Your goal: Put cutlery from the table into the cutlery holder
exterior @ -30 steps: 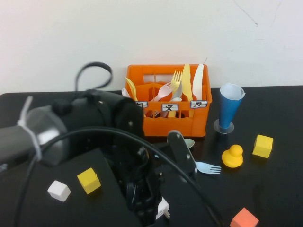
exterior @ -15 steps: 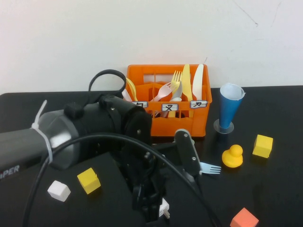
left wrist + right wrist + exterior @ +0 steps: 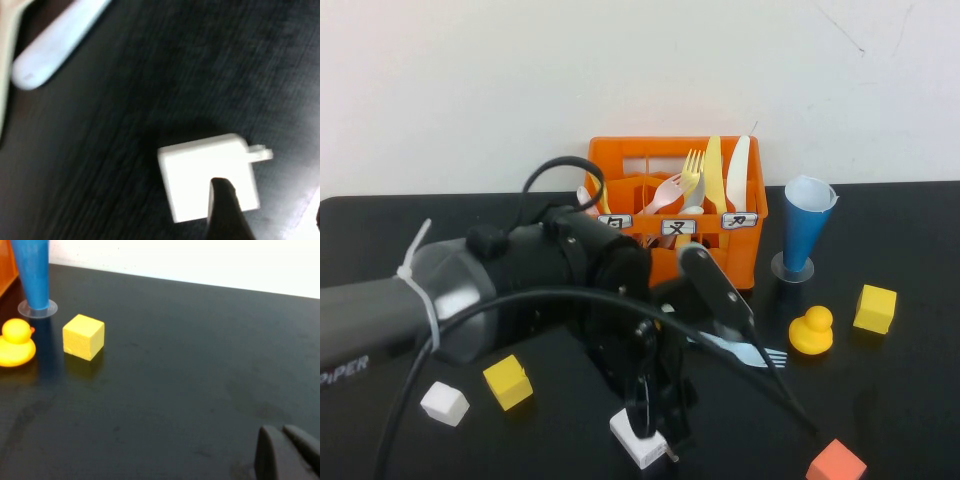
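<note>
Left tool (image 3: pixel 695 300) hangs low over the black tabletop (image 3: pixel 910 400), just before the orange cutlery holder (image 3: pixel 675 215); its fingers are partly spread. A light blue fork (image 3: pixel 745 350) lies beneath it, partly hidden by the arm. A white plug adapter (image 3: pixel 207 182) sits close below the wrist. Right tool (image 3: pixel 287 452) is held above the tabletop's right side, fingers closed together on nothing. Nearby: yellow duck (image 3: pixel 811 330), yellow cube (image 3: pixel 874 308), blue cone cup (image 3: pixel 805 230), orange block (image 3: pixel 836 464).
</note>
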